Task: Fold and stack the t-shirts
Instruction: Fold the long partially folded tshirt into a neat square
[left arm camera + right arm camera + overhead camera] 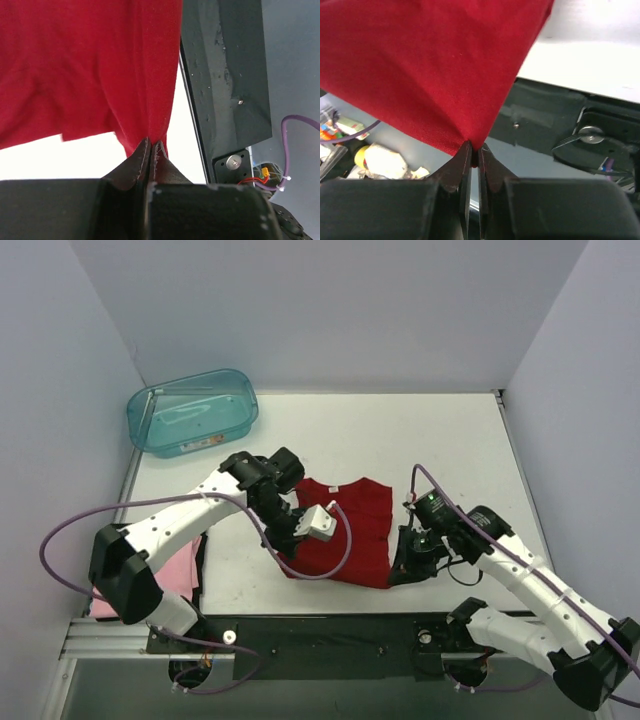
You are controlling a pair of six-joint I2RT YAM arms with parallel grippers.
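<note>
A dark red t-shirt (352, 525) lies partly folded on the white table between the two arms. My left gripper (289, 560) is shut on its near left corner; in the left wrist view the red cloth (90, 65) bunches into the closed tips (152, 145). My right gripper (400, 573) is shut on the near right corner, and the right wrist view shows the cloth (430, 65) drawn to a point between the tips (475, 150). A pale pink t-shirt (178, 575) lies at the table's near left, partly under the left arm.
A translucent teal tub (192, 412) stands at the far left corner. The black frame rail (330, 630) runs along the table's near edge, close to both grippers. Grey walls enclose the table on three sides.
</note>
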